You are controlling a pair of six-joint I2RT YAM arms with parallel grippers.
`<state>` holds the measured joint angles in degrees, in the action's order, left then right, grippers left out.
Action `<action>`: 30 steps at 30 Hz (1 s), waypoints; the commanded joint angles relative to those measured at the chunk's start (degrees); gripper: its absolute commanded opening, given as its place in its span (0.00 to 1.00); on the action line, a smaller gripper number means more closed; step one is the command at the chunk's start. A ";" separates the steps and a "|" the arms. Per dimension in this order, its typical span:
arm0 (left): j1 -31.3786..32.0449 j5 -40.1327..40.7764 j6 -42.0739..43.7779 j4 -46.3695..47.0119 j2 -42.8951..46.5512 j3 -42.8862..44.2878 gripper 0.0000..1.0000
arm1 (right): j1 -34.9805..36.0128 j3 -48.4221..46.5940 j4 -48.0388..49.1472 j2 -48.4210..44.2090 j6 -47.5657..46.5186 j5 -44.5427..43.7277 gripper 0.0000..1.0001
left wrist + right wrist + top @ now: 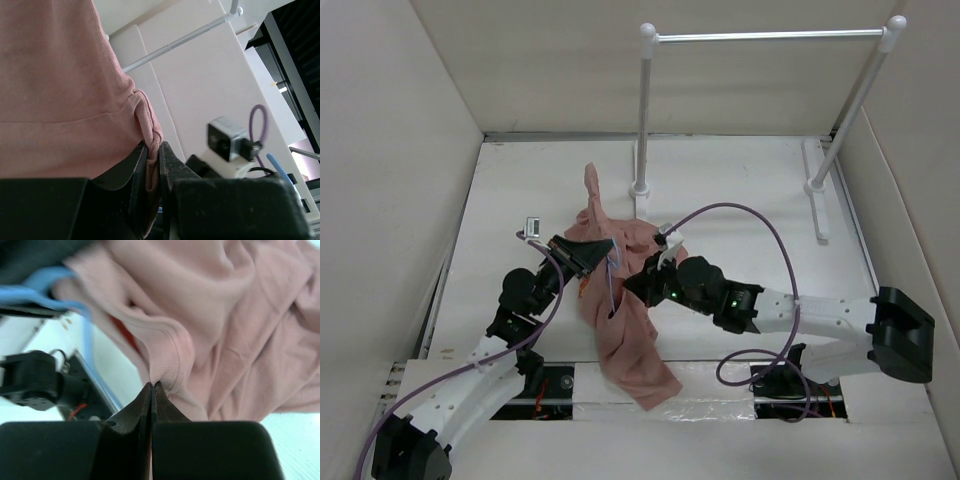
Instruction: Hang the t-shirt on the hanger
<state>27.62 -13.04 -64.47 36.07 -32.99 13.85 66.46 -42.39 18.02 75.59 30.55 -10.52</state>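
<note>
**Both pincers clamped on the shirt**

Your t-shirt (623, 310) lies bunched between the two arms at the front of the table (750, 220), its lower end trailing toward the near edge. The pale-blue hanger (55, 277) sits against the fabric by the ribbed opening. Your left gripper (152, 150) reaches in from the left, elbow bent, pinching a pink fold. Your right gripper (152, 386) stretches across low from the right, its tips closed on the ribbed edge.

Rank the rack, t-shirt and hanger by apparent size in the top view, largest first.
1. rack, widest and tallest.
2. t-shirt.
3. hanger: only a short blue stretch shows. The t-shirt hides the rest, so its true place is unsure.
</note>
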 commanded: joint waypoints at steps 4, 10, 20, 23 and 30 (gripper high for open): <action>-0.19 -1.73 -1.27 9.01 -2.51 0.04 0.00 | -0.18 -8.74 -3.95 -4.58 -1.72 2.52 0.00; -0.19 -2.17 -1.62 8.75 -2.87 0.74 0.00 | -2.82 -11.31 -4.75 -3.17 -1.10 3.32 0.00; -0.19 -4.98 -5.22 9.45 -2.42 -1.10 0.00 | -6.69 -11.92 0.26 6.32 2.41 8.85 0.00; -0.19 -5.94 -5.84 10.59 -2.60 -2.15 0.00 | -7.22 -12.19 1.05 6.50 2.85 8.77 0.00; -0.19 -3.76 -5.85 10.87 -3.13 -3.82 0.00 | -7.22 -9.82 0.88 2.73 3.91 9.20 0.00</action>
<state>27.62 -17.45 -70.30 42.24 -36.67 10.15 59.57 -51.86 14.76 82.59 33.50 -2.28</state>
